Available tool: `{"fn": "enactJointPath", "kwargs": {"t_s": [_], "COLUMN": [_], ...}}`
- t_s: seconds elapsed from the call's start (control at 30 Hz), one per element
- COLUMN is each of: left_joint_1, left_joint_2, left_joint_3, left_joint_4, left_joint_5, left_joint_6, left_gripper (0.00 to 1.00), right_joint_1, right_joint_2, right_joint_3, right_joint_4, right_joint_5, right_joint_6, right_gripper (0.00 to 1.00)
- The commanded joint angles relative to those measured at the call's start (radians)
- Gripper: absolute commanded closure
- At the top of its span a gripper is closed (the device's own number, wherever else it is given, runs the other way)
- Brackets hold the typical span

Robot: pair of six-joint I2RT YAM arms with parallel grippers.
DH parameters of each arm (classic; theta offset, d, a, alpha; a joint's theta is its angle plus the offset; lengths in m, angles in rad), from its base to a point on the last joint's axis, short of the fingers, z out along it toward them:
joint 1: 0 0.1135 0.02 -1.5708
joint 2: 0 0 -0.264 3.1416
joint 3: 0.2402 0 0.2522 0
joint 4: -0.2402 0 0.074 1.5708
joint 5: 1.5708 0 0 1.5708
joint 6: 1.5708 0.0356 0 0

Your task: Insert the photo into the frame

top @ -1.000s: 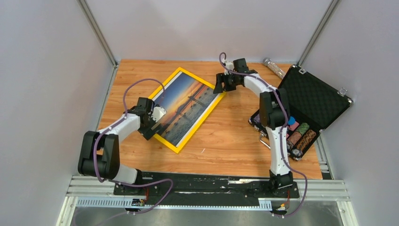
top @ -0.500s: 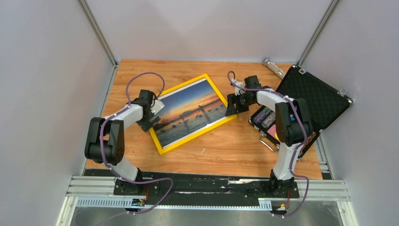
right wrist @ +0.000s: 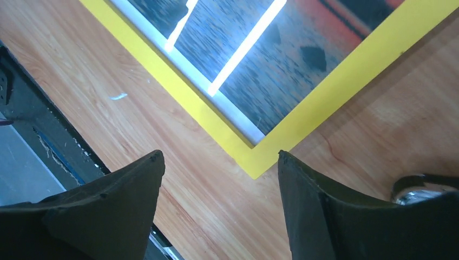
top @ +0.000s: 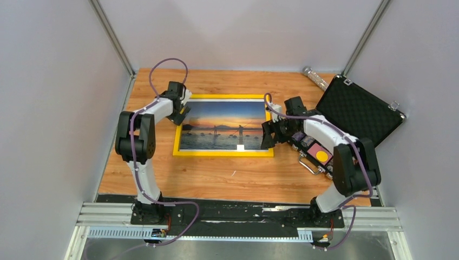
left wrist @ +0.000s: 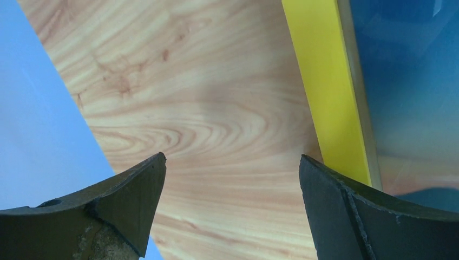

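Observation:
The yellow frame (top: 222, 153) lies flat on the wooden table, square to its edges, and the sunset photo (top: 224, 122) sits face up inside it. My left gripper (top: 182, 114) is at the frame's far left corner. In the left wrist view it (left wrist: 232, 162) is open over bare wood, with the yellow frame (left wrist: 325, 92) edge beside its right finger and the photo (left wrist: 411, 70) beyond. My right gripper (top: 268, 135) is at the frame's right side. It (right wrist: 219, 162) stands open, low over the table, the frame (right wrist: 335, 86) corner just ahead of its fingers, with the photo (right wrist: 260, 59) inside.
A black foam-lined case (top: 360, 111) stands open at the right, its lower half (top: 319, 157) holding round chips and lying close to my right arm. A clear ribbed cylinder (top: 315, 77) lies at the back right. A metal handle (right wrist: 422, 189) shows beside my right finger.
The frame with the photo has swung from a diagonal lie to square with the table. My left gripper moved toward the back with its corner; my right gripper came nearer along the right side.

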State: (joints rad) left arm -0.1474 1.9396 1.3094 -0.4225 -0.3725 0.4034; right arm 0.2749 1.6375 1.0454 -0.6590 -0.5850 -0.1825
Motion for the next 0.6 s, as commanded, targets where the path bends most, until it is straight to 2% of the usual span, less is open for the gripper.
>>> {"fn": "enactJointPath", "kwargs": {"t_s": [0.0,0.1,0.3,0.57], "left_joint_1": [-0.013,0.007,0.086,0.217], "left_joint_2": [0.010,-0.071,-0.301,-0.611], "left_joint_3": [0.082,0.067,-0.013,-0.155], "left_joint_4": [0.003,-0.007,-0.042,-0.061], "left_joint_5": [-0.023,-0.009,0.110,0.316], "left_joint_6": [-0.116,-0.138,-0.195,-0.264], "left_gripper": [0.00,0.00,0.00,0.00], "right_joint_1": [0.006,0.004,-0.026,-0.179], "right_joint_2": [-0.157,-0.247,-0.358,-0.469], "right_joint_3": [0.030,0.029,0.016,-0.039], "right_joint_4": [0.068,0.108,0.160,0.183], "right_joint_5": [0.059,0.149,0.323,0.315], "right_joint_6": [0.020,0.034,0.073,0.129], "right_gripper": [0.23,0.16,0.11,0.00]}}
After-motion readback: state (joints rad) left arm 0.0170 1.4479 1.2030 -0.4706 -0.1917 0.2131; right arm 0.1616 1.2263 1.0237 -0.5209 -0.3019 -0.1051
